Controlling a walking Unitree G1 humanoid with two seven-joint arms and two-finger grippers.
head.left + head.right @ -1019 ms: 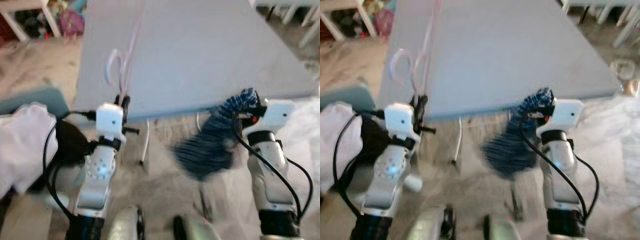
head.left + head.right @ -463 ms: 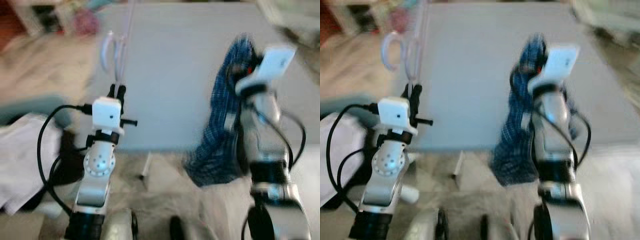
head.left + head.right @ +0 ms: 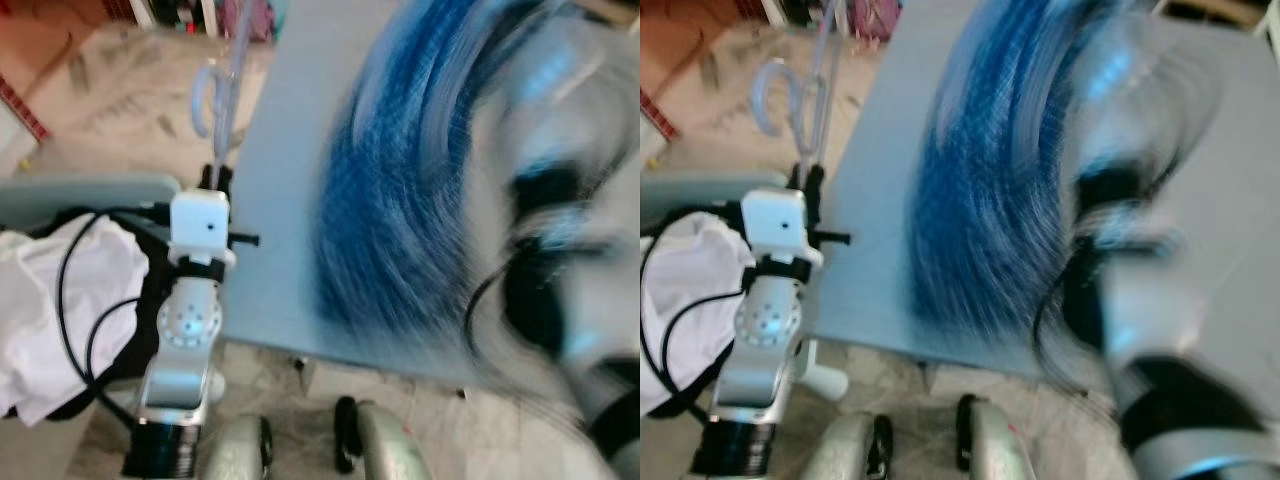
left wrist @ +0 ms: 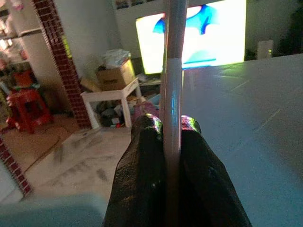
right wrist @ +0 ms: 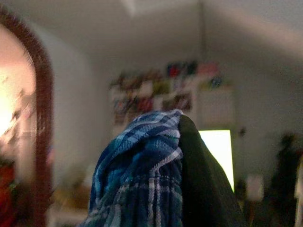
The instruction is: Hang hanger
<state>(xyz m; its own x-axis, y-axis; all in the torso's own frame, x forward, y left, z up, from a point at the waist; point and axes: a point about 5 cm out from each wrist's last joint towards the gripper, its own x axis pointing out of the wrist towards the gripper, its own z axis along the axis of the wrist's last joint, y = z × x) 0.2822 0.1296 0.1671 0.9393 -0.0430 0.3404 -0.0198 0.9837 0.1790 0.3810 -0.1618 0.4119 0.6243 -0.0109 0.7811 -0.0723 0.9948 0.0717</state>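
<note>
A pale pink hanger (image 3: pixel 226 70) stands upright over the left edge of the grey table (image 3: pixel 275 260), its hook (image 3: pixel 772 92) curling to the left. My left gripper (image 3: pixel 216 178) is shut on the hanger's rod (image 4: pixel 171 71), which is pinched between the black fingers (image 4: pixel 142 156). My right arm is raised close to the head camera and badly blurred. My right gripper (image 5: pixel 182 142) is shut on a blue plaid cloth (image 5: pixel 142 175). That cloth (image 3: pixel 400 190) streaks across the table in the eye views.
A white heap of cloth (image 3: pixel 55 290) lies on a dark thing at my left, beside a teal seat (image 3: pixel 85 188). A brick pillar (image 4: pixel 61 71), a small white table (image 4: pixel 111 97) with boxes and a bright screen (image 4: pixel 203 33) stand beyond the grey table.
My right arm has swung up towards the camera with the blue cloth and now blurs. The view has turned and shifted. The left gripper still holds the hanger.
</note>
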